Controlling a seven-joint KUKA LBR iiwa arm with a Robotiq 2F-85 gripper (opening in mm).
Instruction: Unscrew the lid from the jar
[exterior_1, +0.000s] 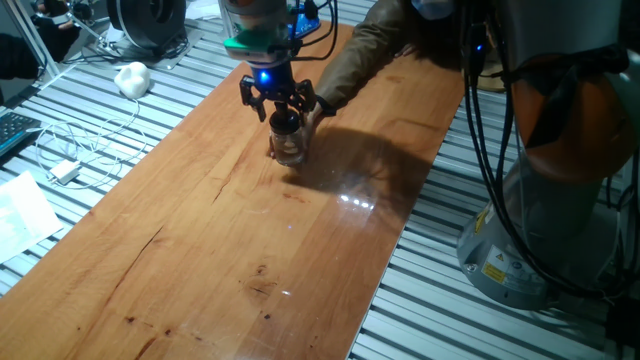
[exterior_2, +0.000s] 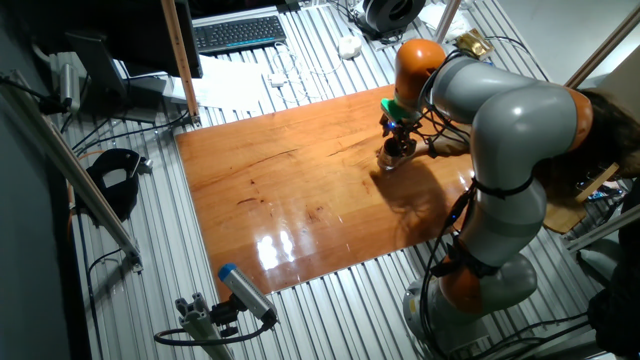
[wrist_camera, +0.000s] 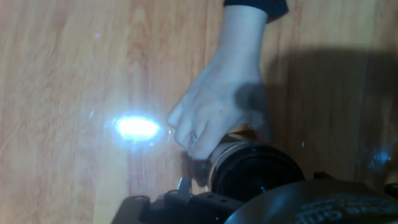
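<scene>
The small clear glass jar (exterior_1: 288, 148) is held upright just above the wooden tabletop (exterior_1: 230, 240), with the black lid (exterior_1: 284, 122) on it. A person's hand (exterior_1: 318, 108) reaches in from the far side and holds the jar. My gripper (exterior_1: 277, 112) hangs straight above the jar, with its black fingers spread on either side of the lid's top, open. The hand view shows the lid (wrist_camera: 258, 177) from above with the person's fingers (wrist_camera: 214, 118) wrapped against the jar's side. In the other fixed view the jar (exterior_2: 392, 158) is under the gripper (exterior_2: 396, 138).
The person's sleeve (exterior_1: 375, 50) crosses the far end of the board. A white lump (exterior_1: 132, 78), a cable and a white adapter (exterior_1: 65, 172) lie on the slatted metal to the left. The robot base (exterior_1: 545, 220) stands to the right. A keyboard (exterior_2: 238, 33) lies beyond the board.
</scene>
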